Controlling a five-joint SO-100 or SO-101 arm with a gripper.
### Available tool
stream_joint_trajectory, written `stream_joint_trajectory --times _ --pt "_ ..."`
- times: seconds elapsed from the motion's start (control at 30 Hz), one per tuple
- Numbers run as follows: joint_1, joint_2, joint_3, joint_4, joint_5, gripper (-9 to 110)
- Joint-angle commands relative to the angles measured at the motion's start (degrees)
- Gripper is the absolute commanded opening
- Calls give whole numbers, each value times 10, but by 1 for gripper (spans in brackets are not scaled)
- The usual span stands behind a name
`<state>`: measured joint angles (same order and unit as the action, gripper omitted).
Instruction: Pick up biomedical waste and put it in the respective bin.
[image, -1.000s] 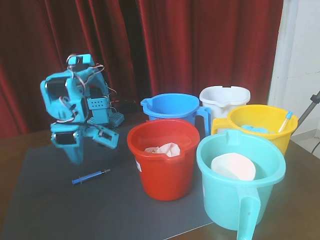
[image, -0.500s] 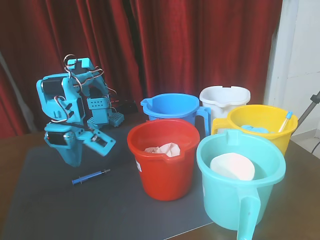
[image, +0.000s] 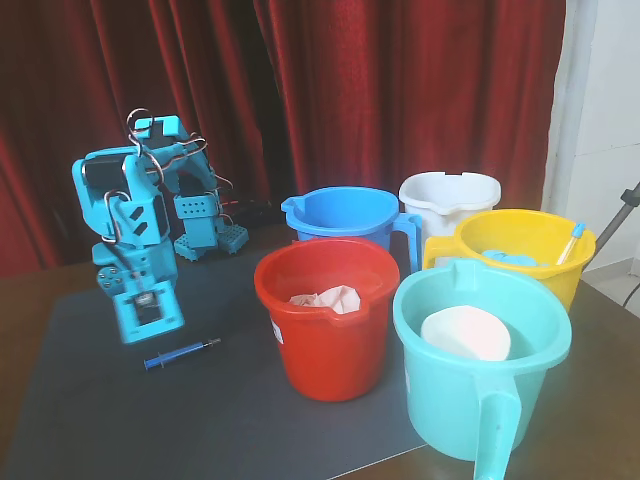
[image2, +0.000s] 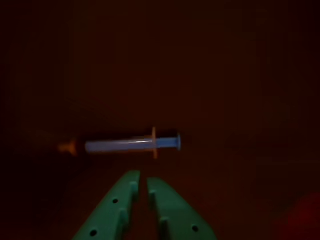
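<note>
Fixed view only: five plastic buckets on dark mat (image: 90, 400) — red bucket (image: 330, 345) with crumpled whitish-pink tissue (image: 330, 298), teal bucket (image: 470, 400), blue bucket (image: 345, 222), white bucket (image: 450, 195), yellow bucket (image: 520, 250). Blue arm at left, bent down.

Small thin blue translucent syringe (image: 182, 353) lies flat on mat, left of red bucket, just below gripper (image: 150, 322).

Wrist view, dim and reddish: syringe (image2: 125, 145) lies crosswise just ahead of gripper (image2: 143, 181); green fingers (image2: 122, 202) nearly together, narrow gap, nothing between them, not touching syringe.
</note>
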<state>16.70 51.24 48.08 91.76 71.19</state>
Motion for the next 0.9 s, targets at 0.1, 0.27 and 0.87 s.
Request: stream_joint_trajectory --times 0.1,0.27,0.87 --pt "28 17 63 197 120 3" --pt "25 18 105 197 229 19" --pt "-39 141 156 198 400 21"
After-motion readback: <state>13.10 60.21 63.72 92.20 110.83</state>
